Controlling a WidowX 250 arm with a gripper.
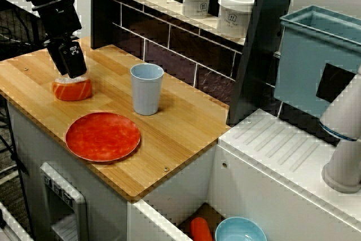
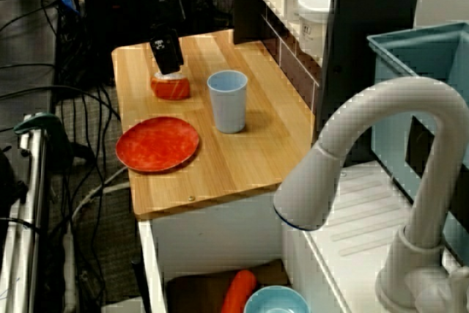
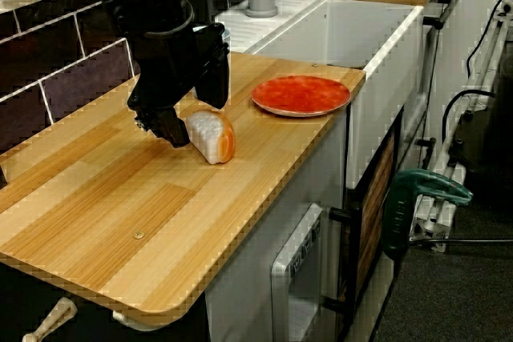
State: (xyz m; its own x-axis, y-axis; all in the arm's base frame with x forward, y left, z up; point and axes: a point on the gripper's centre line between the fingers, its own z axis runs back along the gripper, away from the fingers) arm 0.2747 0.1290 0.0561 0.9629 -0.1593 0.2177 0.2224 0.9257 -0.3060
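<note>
We note gripper [image 1: 73,67] low over sushi [image 1: 72,90], touching its rice side; clenched or slack, we cannot tell. Cup [image 1: 146,90] and plate [image 1: 102,137] near.

Black robot arm [image 1: 53,9], boxy matte wrist housing, black jaws with small white markings

sushi [image 1: 72,90] beside cup [image 1: 146,91], plate [image 1: 102,136] before both

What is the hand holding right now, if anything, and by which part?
Cannot tell: the hand is at the white side of the orange-and-white sushi piece; its grip is hidden.
</note>
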